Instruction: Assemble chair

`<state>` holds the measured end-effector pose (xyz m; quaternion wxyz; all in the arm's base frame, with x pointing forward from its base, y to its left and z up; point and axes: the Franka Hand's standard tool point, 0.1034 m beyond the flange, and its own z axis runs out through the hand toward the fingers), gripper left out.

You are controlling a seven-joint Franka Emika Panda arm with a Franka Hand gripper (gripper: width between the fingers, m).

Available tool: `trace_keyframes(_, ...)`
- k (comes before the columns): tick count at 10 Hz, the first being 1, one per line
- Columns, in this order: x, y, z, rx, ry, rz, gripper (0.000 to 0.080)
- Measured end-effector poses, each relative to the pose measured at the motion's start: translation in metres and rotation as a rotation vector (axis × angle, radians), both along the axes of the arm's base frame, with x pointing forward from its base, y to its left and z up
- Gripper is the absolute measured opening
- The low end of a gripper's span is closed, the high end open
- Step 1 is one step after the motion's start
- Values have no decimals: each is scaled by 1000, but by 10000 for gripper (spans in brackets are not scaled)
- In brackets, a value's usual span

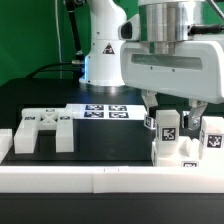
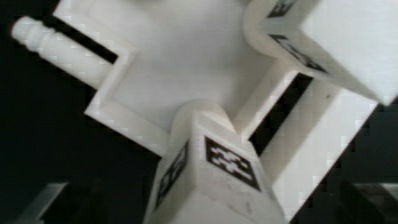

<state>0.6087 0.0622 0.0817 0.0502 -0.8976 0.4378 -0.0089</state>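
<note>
The partly joined chair stands at the exterior view's right: white blocks with square tags, one tagged upright piece and another beside it. My gripper hangs straight over it, open, its fingers standing either side of the tagged upright piece with gaps showing. In the wrist view a tagged leg block runs between the jaws of the gripper, apart from both, over a flat white panel with pegs. A loose notched frame lies at the exterior view's left.
The marker board lies flat behind the parts, in front of the robot's base. A long low white border rail runs across the black table, close to the chair parts.
</note>
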Motion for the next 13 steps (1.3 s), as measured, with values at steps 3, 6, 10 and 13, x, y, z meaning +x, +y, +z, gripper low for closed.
trace_keyframes(3,0,1,-1,-16,-21,255,649)
trace_keyframes(6,-1,-1,-1,-29,-38,461,649)
trace_keyframes(10,0,-4,-1,-43,-56,686,649)
trace_keyframes(13,0,-6,-1,-57,-63,802,649)
